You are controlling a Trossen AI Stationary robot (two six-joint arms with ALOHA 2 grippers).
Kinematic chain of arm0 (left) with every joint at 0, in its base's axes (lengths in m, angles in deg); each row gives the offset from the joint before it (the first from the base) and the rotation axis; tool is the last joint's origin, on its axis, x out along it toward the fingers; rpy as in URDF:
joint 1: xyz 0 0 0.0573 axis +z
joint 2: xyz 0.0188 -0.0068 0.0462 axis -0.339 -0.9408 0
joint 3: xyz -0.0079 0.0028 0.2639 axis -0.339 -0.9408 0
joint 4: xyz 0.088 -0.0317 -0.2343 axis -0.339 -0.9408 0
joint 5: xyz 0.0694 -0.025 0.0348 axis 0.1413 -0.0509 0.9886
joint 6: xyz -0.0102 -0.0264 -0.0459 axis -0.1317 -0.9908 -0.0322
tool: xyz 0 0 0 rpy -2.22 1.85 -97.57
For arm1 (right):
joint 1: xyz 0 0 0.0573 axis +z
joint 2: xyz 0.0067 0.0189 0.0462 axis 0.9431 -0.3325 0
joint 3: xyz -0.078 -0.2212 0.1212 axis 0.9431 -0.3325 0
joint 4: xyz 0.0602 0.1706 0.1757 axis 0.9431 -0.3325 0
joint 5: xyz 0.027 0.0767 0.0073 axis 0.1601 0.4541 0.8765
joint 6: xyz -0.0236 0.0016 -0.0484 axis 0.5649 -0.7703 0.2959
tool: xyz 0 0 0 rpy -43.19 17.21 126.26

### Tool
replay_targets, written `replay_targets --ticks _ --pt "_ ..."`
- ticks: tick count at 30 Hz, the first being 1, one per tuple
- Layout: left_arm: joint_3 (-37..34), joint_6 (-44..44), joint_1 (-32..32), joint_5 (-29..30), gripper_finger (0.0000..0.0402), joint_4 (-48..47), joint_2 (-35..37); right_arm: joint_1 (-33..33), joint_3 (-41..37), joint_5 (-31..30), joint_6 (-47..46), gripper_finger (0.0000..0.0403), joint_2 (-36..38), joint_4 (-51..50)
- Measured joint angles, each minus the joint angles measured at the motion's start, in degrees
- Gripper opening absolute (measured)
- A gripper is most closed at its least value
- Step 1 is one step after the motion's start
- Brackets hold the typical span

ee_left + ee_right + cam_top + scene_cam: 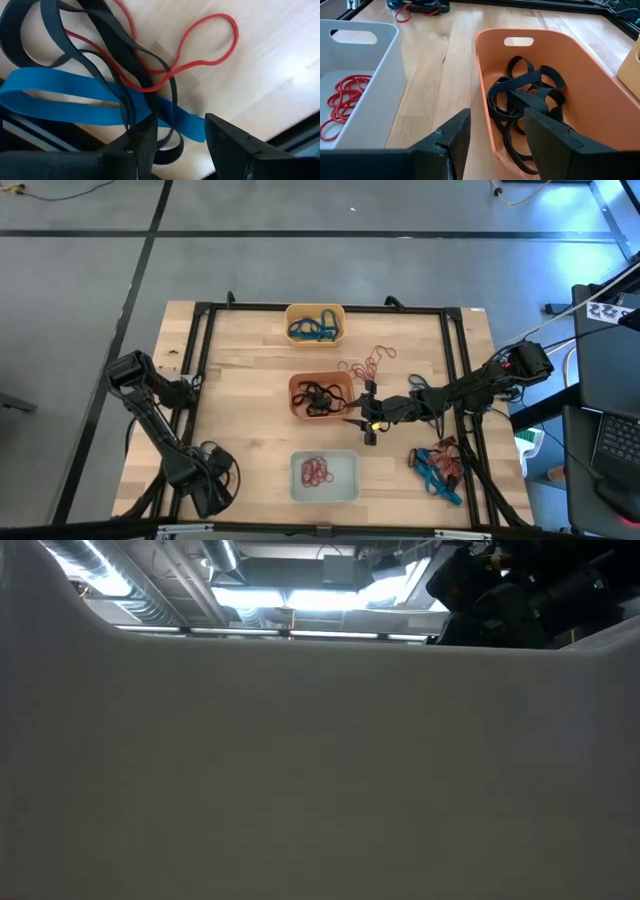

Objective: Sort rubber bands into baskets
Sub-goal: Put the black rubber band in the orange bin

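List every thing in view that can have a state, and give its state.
Yellow-orange basket: holds blue bands.
Red-orange basket: holds black bands.
Whitish basket: holds red bands.
Mixed pile of bands: unsorted, on table.
Loose red bands: unsorted, on table.
Right pincer: open, empty, at red-orange basket's rim.
Left pincer: open, empty.

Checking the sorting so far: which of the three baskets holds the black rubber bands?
The red-orange basket in the middle of the table, holding black rubber bands. The yellow basket holds blue ones; the whitish basket holds red ones.
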Motion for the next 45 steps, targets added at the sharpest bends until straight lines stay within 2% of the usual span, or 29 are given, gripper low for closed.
replay_targets --ticks 8,18,23,33,42,45 --pt "-3.0 2.6 -0.5 -0.2 0.0151 5.6 0.0 0.0 0.0 0.0 0.0 0.0182 0.0 0.0" --pt "-3.0 6.0 -0.1 -0.1 0.004 6.1 0.1 0.0 0.0 0.0 0.0 0.0182 0.0 0.1" --pt "-2.3 7.6 0.9 0.0 0.0005 5.8 0.2 0.0 0.0 0.0 0.0 0.0182 0.0 0.1" --pt "-1.1 11.4 3.2 0.1 0.0003 5.6 0.7 0.0 0.0 0.0 0.0 0.0182 0.0 0.1" --pt "3.4 10.9 4.5 3.1 0.0004 6.0 5.6 0.0 0.0 0.0 0.0 0.0182 0.0 0.2" --pt "4.1 11.0 4.5 6.6 0.0007 6.0 8.2 0.0 0.0 0.0 0.0 0.0182 0.0 0.2"
